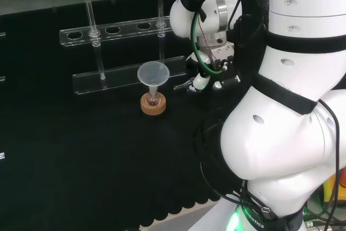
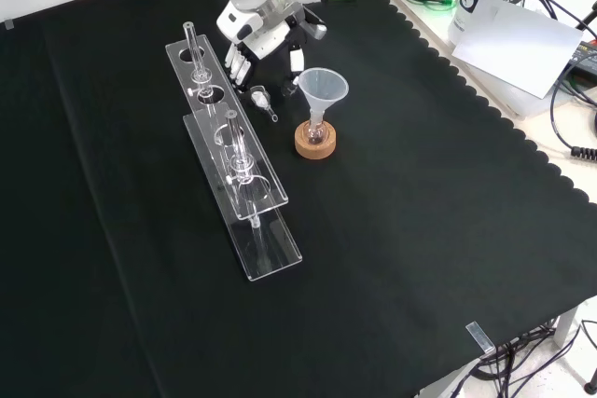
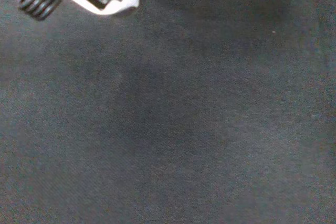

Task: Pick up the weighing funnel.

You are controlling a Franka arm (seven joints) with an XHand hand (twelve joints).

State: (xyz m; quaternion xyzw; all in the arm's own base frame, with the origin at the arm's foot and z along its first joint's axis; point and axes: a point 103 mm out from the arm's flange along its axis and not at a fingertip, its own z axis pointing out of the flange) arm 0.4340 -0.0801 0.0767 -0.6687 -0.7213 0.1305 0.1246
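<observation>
weighing funnel (image 2: 263, 99) | lies on cloth (image 2: 401, 230) just beside hand (image 2: 254, 39) | fingers spread apart, gripping nothing

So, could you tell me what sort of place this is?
Probably a robotics lab bench set for chemistry: a clear tube rack, a funnel in a flask on a cork ring, and a robot arm.
</observation>
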